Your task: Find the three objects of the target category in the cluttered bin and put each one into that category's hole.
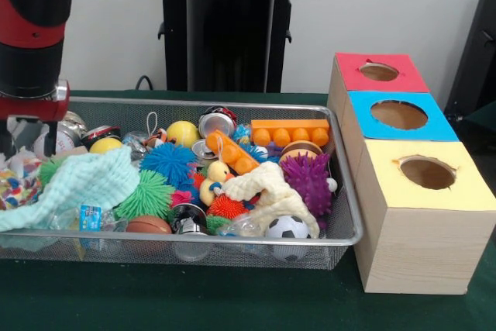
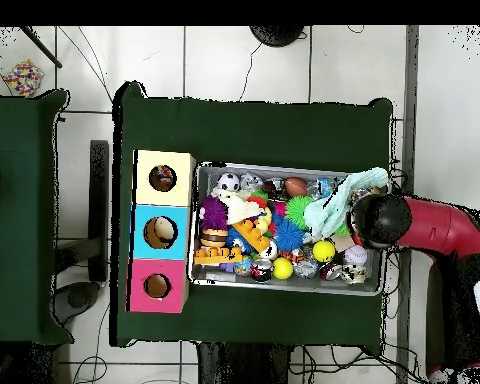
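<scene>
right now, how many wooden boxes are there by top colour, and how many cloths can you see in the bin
Red-topped box: 1
Blue-topped box: 1
Yellow-topped box: 1
Mint green cloth: 1
Cream cloth: 1
Dotted white cloth: 1, at the wire bin's end under the gripper
Total: 3 boxes, 3 cloths showing; others may be buried.

The robot arm (image 1: 32,32) is glossy red and black, with a silver band near its lower end.

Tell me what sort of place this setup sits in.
Probably a robotics lab or test cell: a green-covered table holding a wire-mesh bin of toys beside colour-topped wooden boxes, a red and black robot arm over the bin, and cables across a tiled floor.
</scene>
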You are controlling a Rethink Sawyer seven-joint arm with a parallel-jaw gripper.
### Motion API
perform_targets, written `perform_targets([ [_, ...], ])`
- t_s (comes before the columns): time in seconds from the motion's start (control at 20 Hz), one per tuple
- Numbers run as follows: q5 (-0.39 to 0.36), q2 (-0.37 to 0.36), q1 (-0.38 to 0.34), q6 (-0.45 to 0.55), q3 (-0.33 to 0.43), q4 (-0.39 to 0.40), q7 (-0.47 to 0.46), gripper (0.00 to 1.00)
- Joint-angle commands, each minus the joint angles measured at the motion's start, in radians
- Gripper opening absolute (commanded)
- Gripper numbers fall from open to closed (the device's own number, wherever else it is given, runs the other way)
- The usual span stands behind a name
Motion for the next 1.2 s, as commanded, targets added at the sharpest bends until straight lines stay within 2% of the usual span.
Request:
perform_targets([
  [0.05,-0.096,0.025,-0.013,-0.026,0.054,0.047,-0.157,1.0],
  [0.25,-0.119,0.032,-0.031,-0.078,0.103,0.034,-0.205,1.0],
  [0.6,-0.122,0.037,-0.047,-0.114,0.138,0.047,-0.179,1.0],
  [1.2,-0.082,0.067,-0.108,-0.137,0.199,0.072,-0.119,1.0],
])
